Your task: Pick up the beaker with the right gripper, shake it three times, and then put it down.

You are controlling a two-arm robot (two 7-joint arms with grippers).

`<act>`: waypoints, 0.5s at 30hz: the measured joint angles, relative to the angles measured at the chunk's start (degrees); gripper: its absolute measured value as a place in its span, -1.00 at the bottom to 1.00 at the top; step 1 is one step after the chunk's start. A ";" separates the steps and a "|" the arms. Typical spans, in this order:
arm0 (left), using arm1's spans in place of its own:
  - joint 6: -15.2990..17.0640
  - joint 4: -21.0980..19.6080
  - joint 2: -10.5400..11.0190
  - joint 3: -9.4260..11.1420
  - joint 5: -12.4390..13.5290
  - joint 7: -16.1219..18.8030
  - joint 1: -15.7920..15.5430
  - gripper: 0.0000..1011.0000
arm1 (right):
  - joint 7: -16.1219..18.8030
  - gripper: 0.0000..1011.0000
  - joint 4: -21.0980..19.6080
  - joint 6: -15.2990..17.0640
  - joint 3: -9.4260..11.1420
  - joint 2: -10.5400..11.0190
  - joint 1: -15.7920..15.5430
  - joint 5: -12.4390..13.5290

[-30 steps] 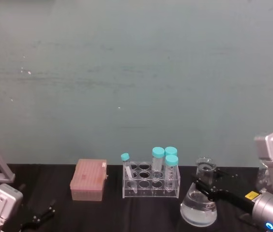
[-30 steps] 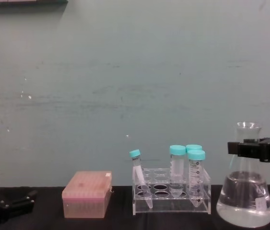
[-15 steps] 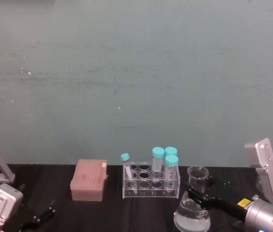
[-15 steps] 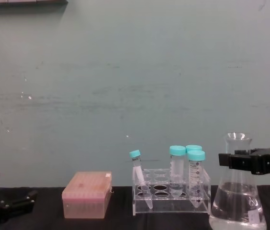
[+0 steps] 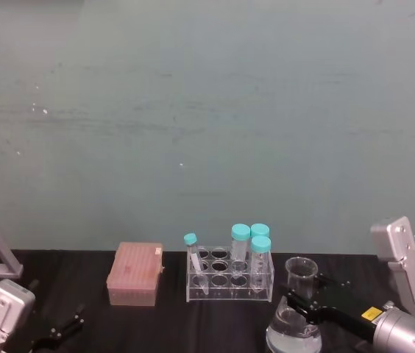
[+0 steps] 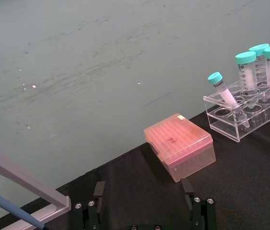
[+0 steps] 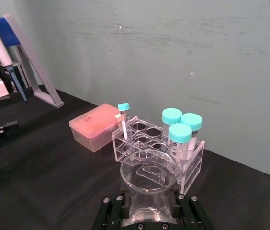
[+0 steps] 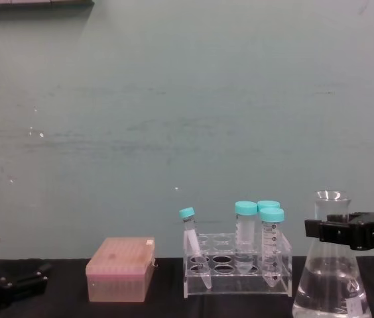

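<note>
**Flask held upright at my right side**

From left to right, my left gripper [image 8: 8, 286] rested low at about 8 o'clock in the chest view, its black fingers [image 6: 93, 211] spread apart with nothing between them in my left wrist view. Next came the pink tip box [image 8: 120, 269], then the clear tube rack [image 8: 237, 271] with its teal-capped tubes [image 8: 245, 225], one small tube [image 8: 191, 237] leaning.

At about 4 o'clock in the chest view my right gripper [image 8: 346, 232] was clamped on the neck of the beaker [image 8: 331, 288]. From the side, that view gave the clear liquid line in the wide base and a small white mark low on the glass. My right wrist view looked down into the round open mouth [image 7: 149, 170] instead, with a black finger [image 7: 110, 211] on either side of the neck.

The beaker's bottom was cut off in the chest and head views, so I could not tell whether it touched the black table [image 5: 215, 323].

Its long axis ran vertical, mouth pointing to 12 o'clock, just beside the rack.
</note>
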 joint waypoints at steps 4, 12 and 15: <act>0.00 0.00 0.00 0.00 0.00 0.00 0.00 0.98 | -0.17 -0.10 0.24 -0.49 -0.12 0.11 0.08 0.16; 0.00 0.00 0.00 0.00 0.00 0.00 0.00 0.98 | -0.18 -0.10 0.45 -0.83 -0.54 0.42 0.14 0.50; 0.00 0.00 0.00 0.00 0.00 0.00 0.00 0.98 | -0.17 -0.10 0.45 -0.86 -0.66 0.53 0.14 0.66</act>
